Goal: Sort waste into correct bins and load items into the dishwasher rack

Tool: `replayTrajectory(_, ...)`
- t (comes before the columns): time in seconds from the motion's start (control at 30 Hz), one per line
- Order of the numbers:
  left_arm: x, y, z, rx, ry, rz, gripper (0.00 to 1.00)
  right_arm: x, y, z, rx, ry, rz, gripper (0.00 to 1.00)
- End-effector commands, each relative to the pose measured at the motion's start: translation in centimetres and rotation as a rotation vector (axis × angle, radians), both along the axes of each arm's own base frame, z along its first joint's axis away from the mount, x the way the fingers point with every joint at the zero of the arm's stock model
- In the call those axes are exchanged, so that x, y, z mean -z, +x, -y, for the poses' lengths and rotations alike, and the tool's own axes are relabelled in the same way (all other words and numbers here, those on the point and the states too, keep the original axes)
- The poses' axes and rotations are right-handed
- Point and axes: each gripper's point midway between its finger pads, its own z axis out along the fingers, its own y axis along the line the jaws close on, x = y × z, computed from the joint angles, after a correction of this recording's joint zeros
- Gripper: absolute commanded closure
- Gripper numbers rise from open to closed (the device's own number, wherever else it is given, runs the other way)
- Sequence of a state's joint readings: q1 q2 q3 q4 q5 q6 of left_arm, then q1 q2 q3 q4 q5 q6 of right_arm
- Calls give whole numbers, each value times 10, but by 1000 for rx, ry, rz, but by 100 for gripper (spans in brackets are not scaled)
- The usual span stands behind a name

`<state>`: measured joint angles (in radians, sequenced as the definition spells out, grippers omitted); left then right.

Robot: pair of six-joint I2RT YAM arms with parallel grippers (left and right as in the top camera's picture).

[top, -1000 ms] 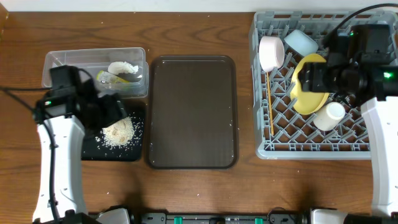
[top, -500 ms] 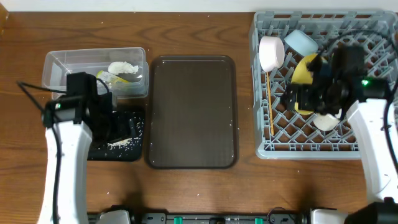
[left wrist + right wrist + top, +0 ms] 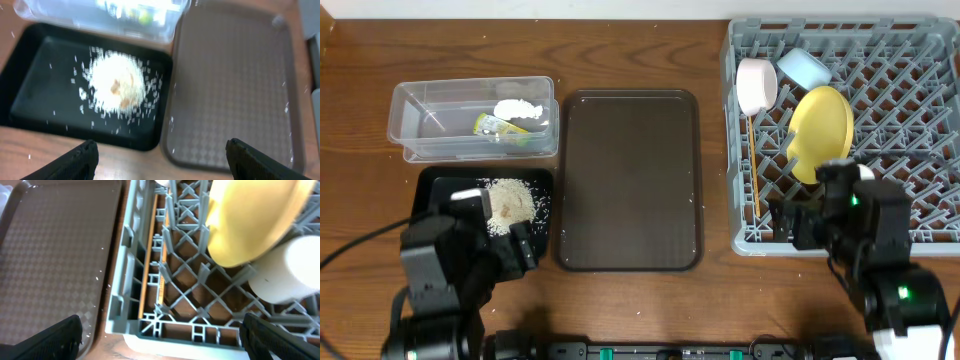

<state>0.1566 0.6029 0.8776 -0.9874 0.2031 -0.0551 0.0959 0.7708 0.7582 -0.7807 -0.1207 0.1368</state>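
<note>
Seemingly sorted — crumbs (image 3: 117, 90) lie in the black tray (image 3: 32, 92) just ahead of the left pincer (image 3: 161, 162), jaws apart; the right pincer (image 3: 162, 341), likewise apart, faces the rack (image 3: 120, 305) holding the yellow plate (image 3: 250, 222).

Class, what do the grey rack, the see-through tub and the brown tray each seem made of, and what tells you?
The grey rack: likely moulded plastic, matt; even colour, thin lattice ribs and pegs. The see-through tub: clear glossy plastic; the table shows through its walls. The brown tray: probably plastic; fine diamond texture in the wrist views, though uncertain.
</note>
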Motion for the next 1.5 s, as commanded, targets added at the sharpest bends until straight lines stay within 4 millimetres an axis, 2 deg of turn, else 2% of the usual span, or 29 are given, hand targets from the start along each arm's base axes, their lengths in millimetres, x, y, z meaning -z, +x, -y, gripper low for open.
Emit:
replayTrajectory(0.0, -5, -3, 0, -23, -13, 35, 16, 1, -7, 5, 35, -8, 21, 1)
replayTrajectory(0.53, -5, -4, 0, -23, -12, 36, 16, 13, -24, 8, 37, -20, -55, 1)
replayTrajectory(0.63, -5, -4, 0, -23, -12, 36, 16, 17, -25, 18, 37, -106, -58, 1)
replayTrajectory(0.7, -5, -4, 0, -23, -12, 36, 16, 16, -25, 19, 37, -108, -54, 1)
replayTrajectory(0.8, -5, -4, 0, -23, -13, 35, 16, 4, -17, 17, 36, -97, 17, 1)
replayTrajectory(0.93, -5, -4, 0, -23, -13, 35, 16, -24, -8, 17, 38, -92, 166, 1)
replayTrajectory(1.13, -5, -4, 0, -23, -12, 35, 16, -57, -22, 19, 44, -80, 376, 1)
replayTrajectory(1.27, -5, -4, 0, -23, -12, 35, 16, -64, -30, 21, 56, -71, 503, 1)
replayTrajectory(1.47, -5, -4, 0, -23, -13, 35, 16, -55, -29, 21, 65, -51, 692, 1)
